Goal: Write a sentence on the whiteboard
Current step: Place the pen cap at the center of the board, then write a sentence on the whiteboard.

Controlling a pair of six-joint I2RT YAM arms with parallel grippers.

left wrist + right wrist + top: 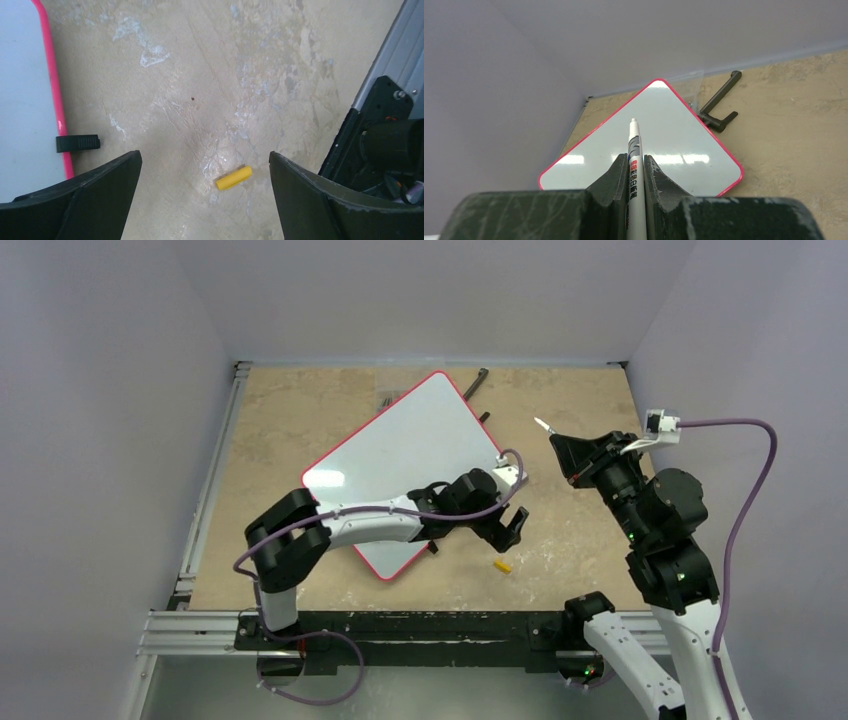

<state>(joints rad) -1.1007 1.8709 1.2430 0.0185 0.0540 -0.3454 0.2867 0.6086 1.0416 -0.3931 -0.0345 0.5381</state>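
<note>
whiteboard (400, 465): smooth pale sheet, thin red rounded frame | left gripper (204, 157): jaws apart above yellow cap (233, 177) | right gripper (635, 161): clamped on white pen (633, 137)

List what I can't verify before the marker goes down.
Top view: whiteboard near edge, covered by the left arm.
Right wrist view: whiteboard's nearest corner, behind the right hand; marker barrel print, too small.
Left wrist view: most of the whiteboard, cut off at the left edge.

Flat rectangular whiteboard (400, 455): pale grey-white face, thin red-pink frame. Small plastic cylinder (233, 177) by my black left gripper (203, 156): plain yellow. Tabletop (300, 410): mottled beige, pale streaks. Slim pen (634, 145) in my right gripper (635, 160): white, red-and-grey print.
</note>
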